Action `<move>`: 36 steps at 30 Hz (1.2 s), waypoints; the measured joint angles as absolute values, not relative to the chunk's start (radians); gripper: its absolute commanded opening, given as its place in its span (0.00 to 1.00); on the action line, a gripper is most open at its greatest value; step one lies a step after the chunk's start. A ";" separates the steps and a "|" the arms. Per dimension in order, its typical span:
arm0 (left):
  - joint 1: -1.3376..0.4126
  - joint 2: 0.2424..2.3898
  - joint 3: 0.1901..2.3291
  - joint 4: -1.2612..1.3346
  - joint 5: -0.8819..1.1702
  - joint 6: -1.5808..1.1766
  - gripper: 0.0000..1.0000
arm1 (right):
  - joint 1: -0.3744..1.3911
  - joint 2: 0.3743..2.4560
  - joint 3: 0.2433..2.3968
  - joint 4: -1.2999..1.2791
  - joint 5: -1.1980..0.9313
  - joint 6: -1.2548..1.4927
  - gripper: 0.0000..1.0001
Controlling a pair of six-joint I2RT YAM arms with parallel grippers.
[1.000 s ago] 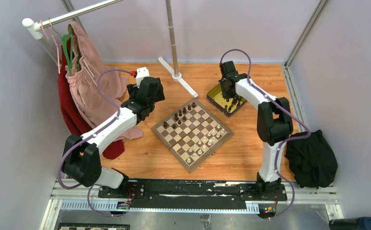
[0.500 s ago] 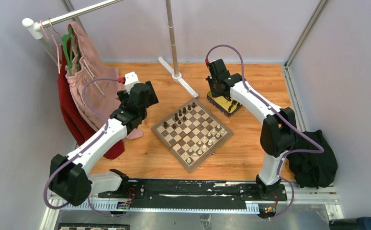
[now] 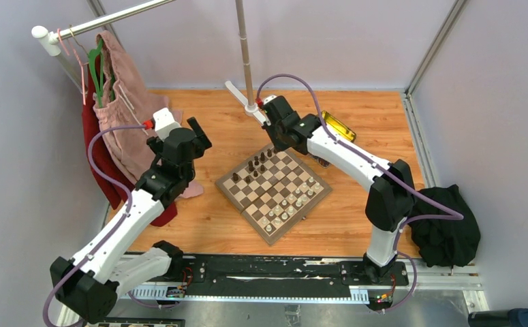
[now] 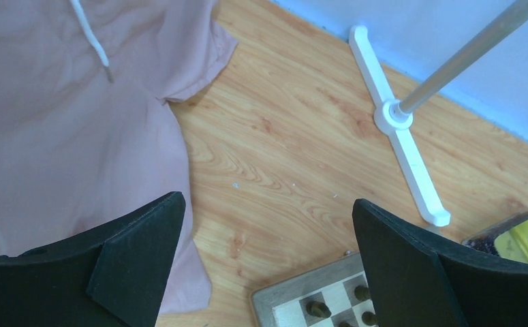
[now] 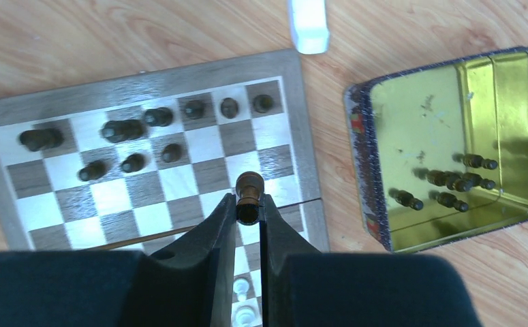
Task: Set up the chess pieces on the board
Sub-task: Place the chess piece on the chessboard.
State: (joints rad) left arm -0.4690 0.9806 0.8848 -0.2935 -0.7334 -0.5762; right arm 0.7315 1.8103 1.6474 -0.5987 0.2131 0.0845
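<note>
The board [image 3: 242, 213] lies at the table's middle, turned diamond-wise. Dark chess pieces [image 3: 255, 165] stand along its far-left side and pale ones [image 3: 295, 201] along its near-right side. My right gripper [image 3: 283, 141] hangs over the board's far corner. In the right wrist view it [image 5: 249, 202] is shut on a dark brown piece [image 5: 249, 185], above the squares near the board's edge [image 5: 145, 76]. More dark pieces [image 5: 460, 180] lie in the gold tin [image 5: 411, 116]. My left gripper [image 4: 268, 201] is open and holds nothing, left of the board's corner [image 4: 281, 300].
A pink garment [image 3: 128, 122] hangs from a rack at the far left, its hem on the table. The rack's white foot [image 3: 251, 109] and pole stand behind the board. The tin [image 3: 338, 125] sits at the far right and a black cloth [image 3: 445, 228] lies at the right edge.
My right arm has swung left from the tin to the board's far corner, carrying the dark piece. My left arm has drawn back, to the left and nearer its base.
</note>
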 measured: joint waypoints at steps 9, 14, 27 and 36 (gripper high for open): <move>-0.469 0.855 0.889 -0.330 -0.772 -0.572 1.00 | 0.845 1.823 1.731 -0.625 0.213 0.084 0.00; -0.469 0.847 0.923 -0.347 -0.772 -0.555 1.00 | 0.896 1.868 1.777 -0.635 0.211 0.081 0.00; -0.469 0.817 1.019 -0.339 -0.771 -0.497 1.00 | 0.994 1.988 1.882 -0.670 0.205 0.062 0.00; -0.469 0.803 1.061 -0.317 -0.771 -0.461 1.00 | 1.042 2.064 1.978 -0.690 0.194 0.057 0.00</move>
State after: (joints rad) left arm -0.4690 0.8032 1.0615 -0.3172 -0.7712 -0.4614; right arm 1.0424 2.0644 1.9778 -0.6899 0.1936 0.0570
